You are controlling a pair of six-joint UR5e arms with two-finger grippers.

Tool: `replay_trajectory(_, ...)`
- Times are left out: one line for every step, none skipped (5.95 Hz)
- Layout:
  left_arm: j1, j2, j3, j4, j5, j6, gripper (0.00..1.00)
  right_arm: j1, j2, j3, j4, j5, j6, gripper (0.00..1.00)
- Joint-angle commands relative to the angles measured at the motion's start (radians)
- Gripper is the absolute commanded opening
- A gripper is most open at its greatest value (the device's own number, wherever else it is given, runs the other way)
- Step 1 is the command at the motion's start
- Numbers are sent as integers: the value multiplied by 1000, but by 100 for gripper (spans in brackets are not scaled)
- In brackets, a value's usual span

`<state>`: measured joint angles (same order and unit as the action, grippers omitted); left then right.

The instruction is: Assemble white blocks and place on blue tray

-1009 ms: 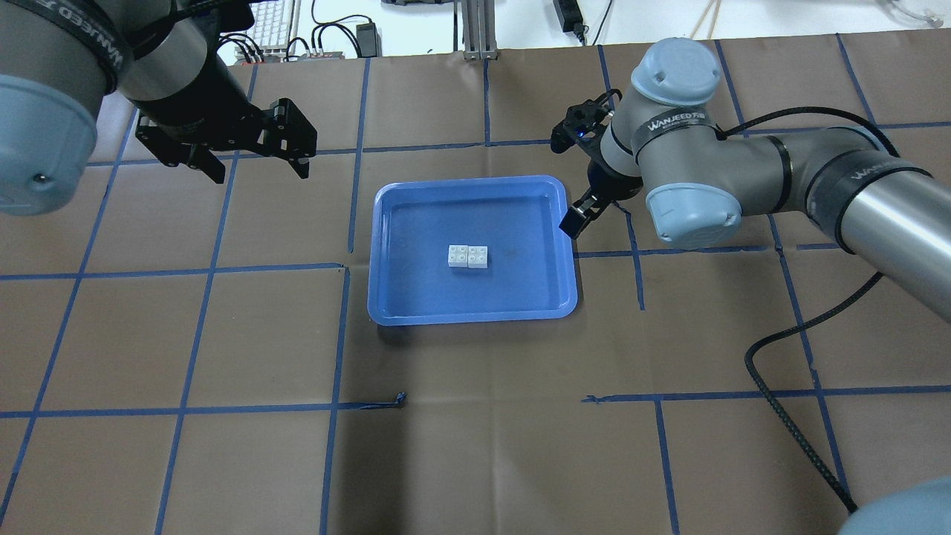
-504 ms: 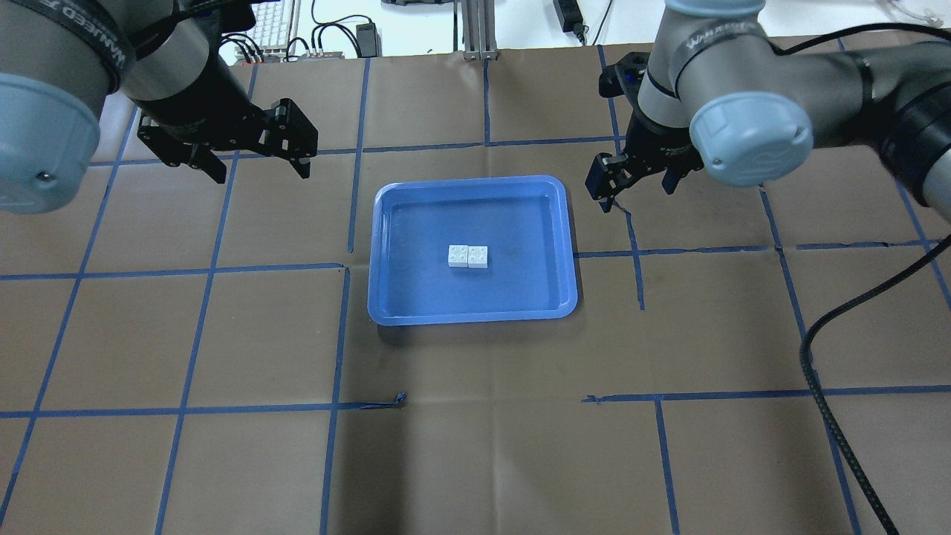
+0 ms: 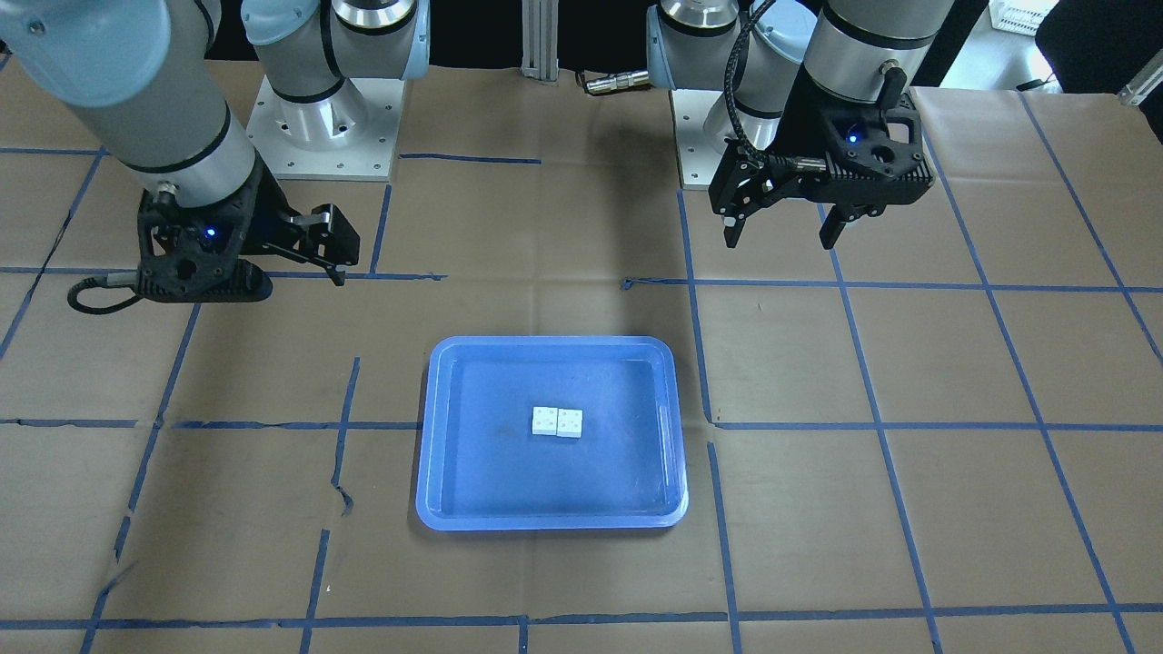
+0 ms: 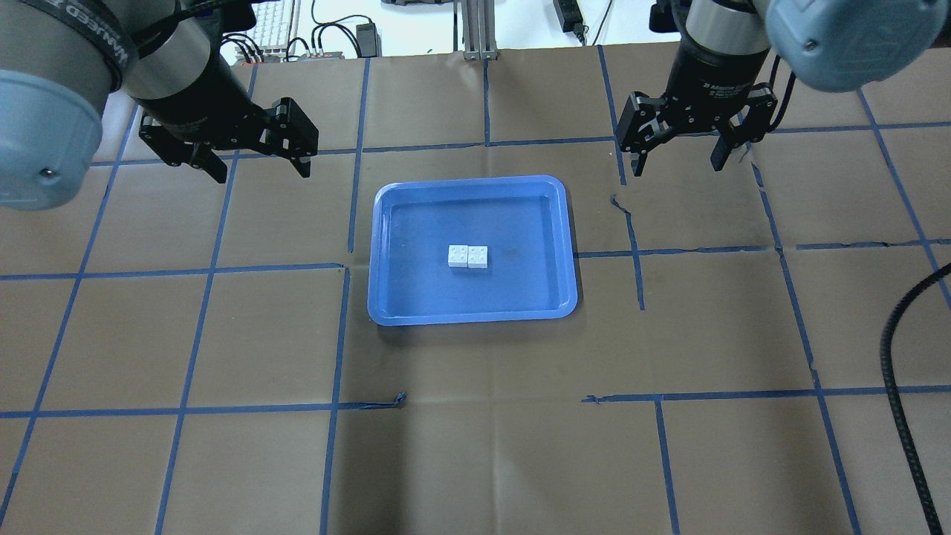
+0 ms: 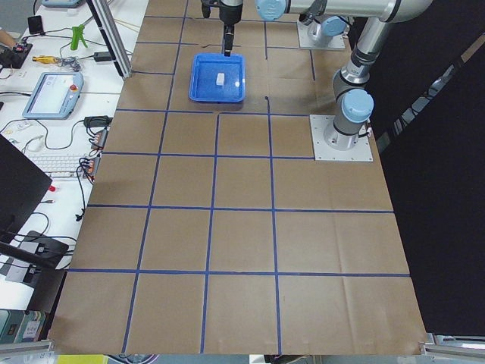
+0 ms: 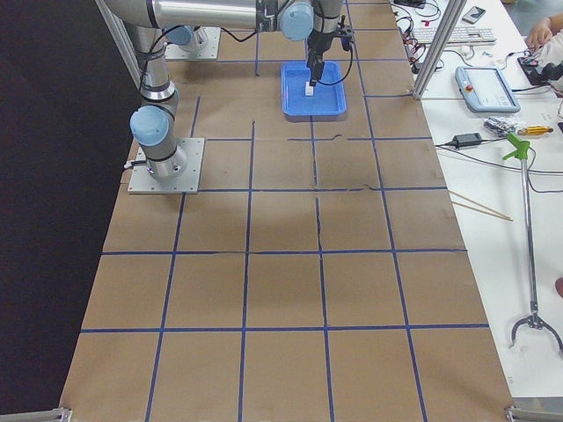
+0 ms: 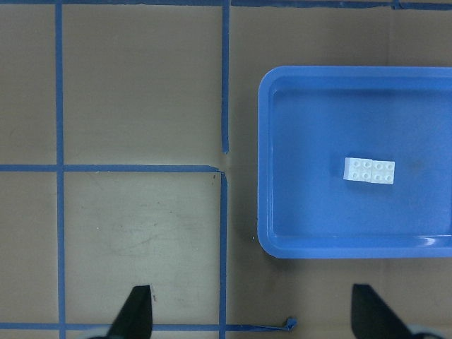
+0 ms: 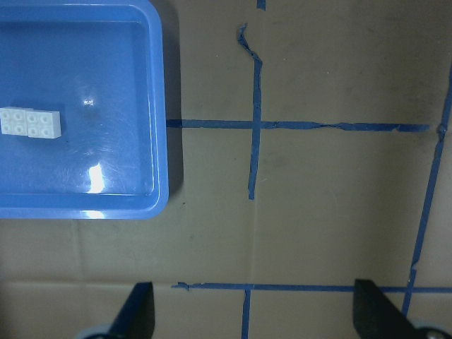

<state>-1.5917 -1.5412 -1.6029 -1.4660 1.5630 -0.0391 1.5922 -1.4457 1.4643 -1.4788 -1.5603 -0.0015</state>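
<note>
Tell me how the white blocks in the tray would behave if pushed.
Likely stiff and light: the white blocks are small moulded plastic. Flat and low, they probably slide rather than tip on the glossy blue tray.

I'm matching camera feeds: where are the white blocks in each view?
Front-facing: white blocks near centre.
Overhead: blocks near centre.
Exterior left: blocks tiny, top centre.
Exterior right: blocks tiny, top centre.
Left wrist: blocks right of centre.
Right wrist: blocks at left edge.
Shared landmark: blue tray holding them.

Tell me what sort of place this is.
Probably a robotics lab workcell: an arm's bolted base plate, a blue tape grid on the papered table, a keyboard and teach pendant alongside.
</note>
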Motion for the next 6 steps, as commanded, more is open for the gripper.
replay_trajectory(-1,1,0,0,0,-1,99,-14,-64,-6,29,2,12,100)
replay_trajectory(-1,3,-3,0,0,1,99,-21,-64,1,23,3,15,100)
replay_trajectory(1,3,-5,0,0,2,99,-30,-65,19,22,3,17,100)
replay_trajectory(-1,3,-5,0,0,4,99,-29,-65,22,18,3,17,100)
replay_trajectory(-1,4,-6,0,0,4,99,-28,-65,22,15,3,17,100)
replay_trajectory(1,4,-5,0,0,5,99,-26,-65,22,15,3,17,100)
